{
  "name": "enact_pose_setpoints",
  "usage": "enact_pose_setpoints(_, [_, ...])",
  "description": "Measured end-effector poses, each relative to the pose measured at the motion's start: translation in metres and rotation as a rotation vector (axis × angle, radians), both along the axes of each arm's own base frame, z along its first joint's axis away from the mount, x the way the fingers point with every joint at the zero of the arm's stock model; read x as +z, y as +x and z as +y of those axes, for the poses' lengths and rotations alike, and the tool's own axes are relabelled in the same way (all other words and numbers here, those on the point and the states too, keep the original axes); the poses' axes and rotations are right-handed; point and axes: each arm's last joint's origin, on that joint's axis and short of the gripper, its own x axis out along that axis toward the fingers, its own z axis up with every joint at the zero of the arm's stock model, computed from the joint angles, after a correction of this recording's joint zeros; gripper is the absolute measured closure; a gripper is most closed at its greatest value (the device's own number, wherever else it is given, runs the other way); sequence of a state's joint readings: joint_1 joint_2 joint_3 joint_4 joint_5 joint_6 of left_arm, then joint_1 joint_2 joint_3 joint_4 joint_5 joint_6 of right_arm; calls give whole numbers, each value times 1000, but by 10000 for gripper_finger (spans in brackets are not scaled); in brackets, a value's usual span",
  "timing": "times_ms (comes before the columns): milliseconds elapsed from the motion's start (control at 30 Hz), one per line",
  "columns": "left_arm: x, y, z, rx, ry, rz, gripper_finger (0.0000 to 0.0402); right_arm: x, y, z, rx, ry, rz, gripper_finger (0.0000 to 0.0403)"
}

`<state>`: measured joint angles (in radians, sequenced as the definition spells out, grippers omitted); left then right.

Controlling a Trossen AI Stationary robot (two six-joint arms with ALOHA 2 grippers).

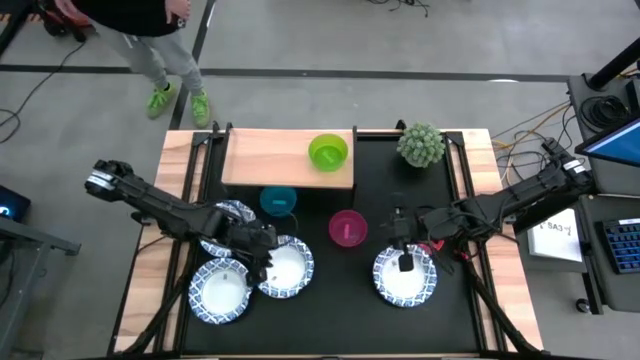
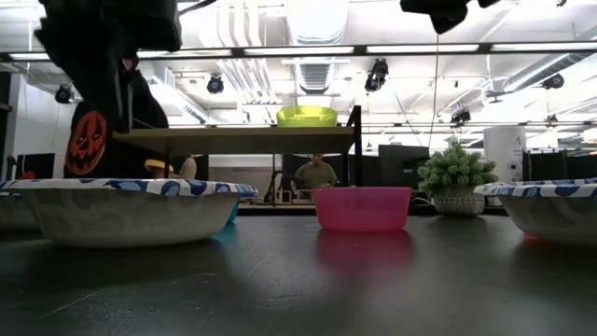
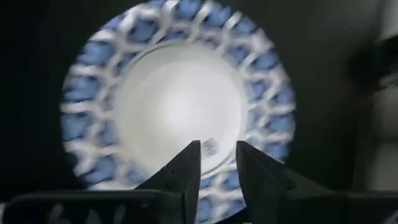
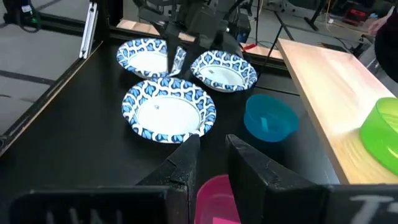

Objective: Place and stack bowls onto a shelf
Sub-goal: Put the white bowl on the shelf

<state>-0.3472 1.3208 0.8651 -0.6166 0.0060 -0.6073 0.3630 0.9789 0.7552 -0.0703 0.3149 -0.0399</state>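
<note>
Black tabletop (image 1: pixel 320 310): carries all items. The wooden shelf (image 1: pixel 265 160) stands at its far edge, left of centre, with only the green bowl (image 1: pixel 328 152) on its right end.

Patterned bowls: three lie clustered at the near left. One sits near the left corner (image 1: pixel 219 290), one beside it toward centre (image 1: pixel 290 268), and one behind them (image 1: pixel 236 214), partly hidden by the left arm. A fourth (image 1: pixel 404 276) lies apart from them at the near right. The teal bowl (image 1: pixel 279 201) sits just in front of the shelf, and the magenta bowl (image 1: pixel 348 228) is near the table's centre. A red bowl can be partly made out beside the fourth patterned bowl, mostly hidden by the right arm.

Governing relation: the left gripper (image 1: pixel 262 250) hangs directly above the cluster, at the near-left edge of the centre-side bowl. The shelf lies away from it, toward the far edge. The left arm is plainly the nearer one for these three bowls. A bowl is round, so it imposes no preferred approach angle; I judge that a rim pinch is needed.

Left gripper: fingers (image 3: pixel 186 171) parted by a narrow gap, nothing between them, over the near rim of a patterned bowl.

Right gripper (image 1: pixel 403 243): above the far rim of the fourth patterned bowl, fingers (image 4: pixel 180 165) slightly apart and empty.

View differences: only the low view shows clearance beneath the shelf. The right wrist view shows the cluster's three bowls as separate, rims close. The potted plant (image 1: pixel 421 145) stands clear of the work
</note>
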Motion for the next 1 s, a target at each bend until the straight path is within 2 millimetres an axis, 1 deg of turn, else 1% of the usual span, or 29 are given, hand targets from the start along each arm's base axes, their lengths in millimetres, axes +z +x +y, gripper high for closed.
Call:
enact_pose_setpoints(133, [-7, 1, 2, -57, 159, 97, 284, -6, -1, 0, 3, -8, 9, 331])
enact_pose_setpoints(233, [-13, 6, 2, -99, 238, 99, 258, -9, -2, 0, 1, -7, 20, 330])
enact_pose_setpoints(333, [-21, 8, 5, -112, 311, 131, 237, -8, -2, -1, 4, -13, 17, 333])
enact_pose_setpoints(433, [-28, 12, 8, -104, 336, 161, 226, -4, -5, -2, 17, -41, -1, 337])
enact_pose_setpoints(533, [-35, 16, 12, -82, 347, 192, 226, 5, -10, -4, 29, -64, -41, 338])
enact_pose_setpoints(633, [-42, 19, 16, -55, 349, 223, 232, 8, -13, -5, 30, -63, -57, 339])
enact_pose_setpoints(867, [-54, 24, 18, -14, 348, 262, 253, 3, -14, -5, 32, -73, -37, 339])
enact_pose_setpoints(1000, [-58, 26, 17, 10, 342, 272, 282, 3, -14, -5, 32, -74, -38, 339])
